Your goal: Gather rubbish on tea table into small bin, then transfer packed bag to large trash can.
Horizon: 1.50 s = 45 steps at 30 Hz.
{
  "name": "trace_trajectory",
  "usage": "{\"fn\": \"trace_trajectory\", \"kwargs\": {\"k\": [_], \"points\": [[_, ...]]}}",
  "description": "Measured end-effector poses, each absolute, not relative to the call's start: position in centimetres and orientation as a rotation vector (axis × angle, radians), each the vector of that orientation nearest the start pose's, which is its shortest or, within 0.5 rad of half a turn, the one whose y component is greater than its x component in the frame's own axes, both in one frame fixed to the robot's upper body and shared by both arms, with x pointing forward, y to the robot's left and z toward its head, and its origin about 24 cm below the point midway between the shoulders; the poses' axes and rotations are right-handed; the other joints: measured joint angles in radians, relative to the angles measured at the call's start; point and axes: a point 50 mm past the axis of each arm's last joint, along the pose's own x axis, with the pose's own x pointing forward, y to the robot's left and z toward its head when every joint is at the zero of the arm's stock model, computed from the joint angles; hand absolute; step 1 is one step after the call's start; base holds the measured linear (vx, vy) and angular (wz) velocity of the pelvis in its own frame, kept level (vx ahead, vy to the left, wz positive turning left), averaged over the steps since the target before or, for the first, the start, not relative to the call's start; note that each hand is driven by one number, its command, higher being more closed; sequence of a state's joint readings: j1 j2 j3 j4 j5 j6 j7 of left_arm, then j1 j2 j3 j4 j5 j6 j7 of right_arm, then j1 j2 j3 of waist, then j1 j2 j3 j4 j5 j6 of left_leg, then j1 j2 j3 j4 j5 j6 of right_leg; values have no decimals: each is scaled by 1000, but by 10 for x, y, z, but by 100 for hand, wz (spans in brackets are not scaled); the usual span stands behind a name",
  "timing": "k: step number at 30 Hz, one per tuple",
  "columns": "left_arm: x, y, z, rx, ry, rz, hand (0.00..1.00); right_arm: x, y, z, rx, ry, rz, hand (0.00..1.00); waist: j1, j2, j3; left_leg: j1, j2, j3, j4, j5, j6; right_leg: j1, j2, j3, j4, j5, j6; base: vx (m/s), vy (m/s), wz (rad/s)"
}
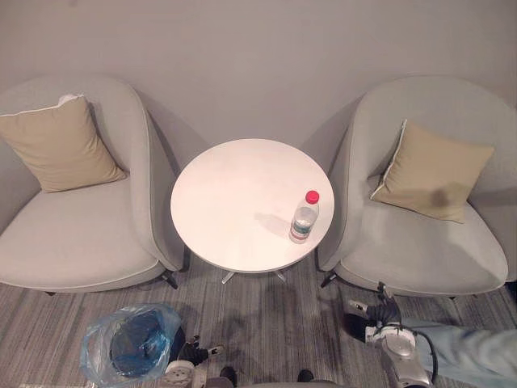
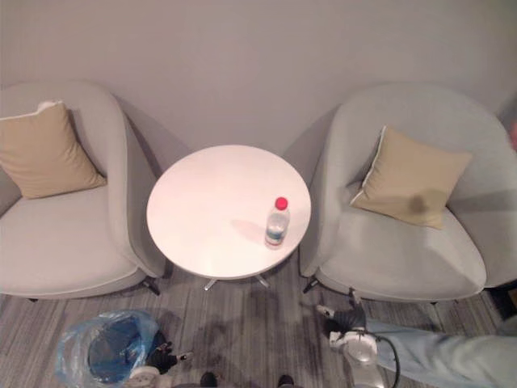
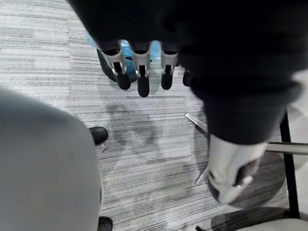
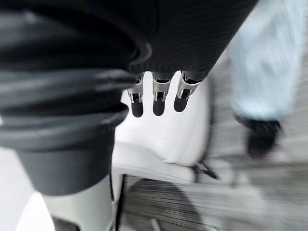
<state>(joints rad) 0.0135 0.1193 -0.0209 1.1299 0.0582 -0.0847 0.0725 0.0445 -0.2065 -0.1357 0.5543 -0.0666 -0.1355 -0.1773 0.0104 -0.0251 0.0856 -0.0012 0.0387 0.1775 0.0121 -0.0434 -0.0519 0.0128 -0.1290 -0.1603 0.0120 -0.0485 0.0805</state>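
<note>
A clear plastic bottle (image 1: 304,217) with a red cap stands upright near the right edge of the round white tea table (image 1: 234,202). On the floor at the lower left sits the small bin (image 1: 131,343), lined with a blue plastic bag whose mouth is open. My left hand (image 1: 194,353) hangs low just right of the bin, fingers (image 3: 139,72) straight and empty, with the blue bag (image 3: 124,48) showing beyond them. My right hand (image 1: 381,314) hangs low in front of the right armchair, fingers (image 4: 158,98) relaxed and holding nothing.
Two grey armchairs (image 1: 73,234) (image 1: 428,242), each with a tan cushion, flank the table against the wall. A person's leg (image 1: 472,354) in pale blue trousers, with a dark shoe (image 4: 262,137), lies across the striped carpet close to my right hand.
</note>
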Motion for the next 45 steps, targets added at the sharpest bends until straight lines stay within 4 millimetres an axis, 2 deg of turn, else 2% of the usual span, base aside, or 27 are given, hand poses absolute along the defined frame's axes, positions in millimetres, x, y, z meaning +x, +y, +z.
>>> {"fn": "trace_trajectory", "kwargs": {"k": [9,15,21,26,37,45], "points": [[114,196,-157,208,1029,54,0,232,-246,-30,-363,276,-296,0,2,19,3,-31,-4,-50,-15,16,1,-23,2,-20,-2,2,0,-19,-9,7],[122,193,-154,214,994,42,0,269,-229,-2,-388,153,-234,0,6,36,39,-63,-5,-76,-14,23,4,-25,5,-44,-17,13,-10,6,-8,13],[133,191,-149,204,939,43,0,291,-222,10,-373,118,-227,0,29,41,84,-76,-6,-103,-14,27,5,-24,6,-57,-16,14,-12,-4,-1,14],[137,190,-147,201,922,44,0,297,-222,13,-360,113,-232,0,37,43,102,-94,-8,-127,-14,31,5,-29,5,-73,-15,14,-12,2,4,15],[139,188,-146,200,915,42,0,298,-219,17,-363,89,-217,0,41,52,109,-96,-7,-146,-8,31,5,-23,4,-73,-6,12,-11,6,5,5],[140,187,-146,215,910,23,0,292,-204,13,-438,79,-114,0,41,52,111,-87,-13,-151,-8,33,2,-31,-6,-63,36,-29,3,-19,-1,1]]}}
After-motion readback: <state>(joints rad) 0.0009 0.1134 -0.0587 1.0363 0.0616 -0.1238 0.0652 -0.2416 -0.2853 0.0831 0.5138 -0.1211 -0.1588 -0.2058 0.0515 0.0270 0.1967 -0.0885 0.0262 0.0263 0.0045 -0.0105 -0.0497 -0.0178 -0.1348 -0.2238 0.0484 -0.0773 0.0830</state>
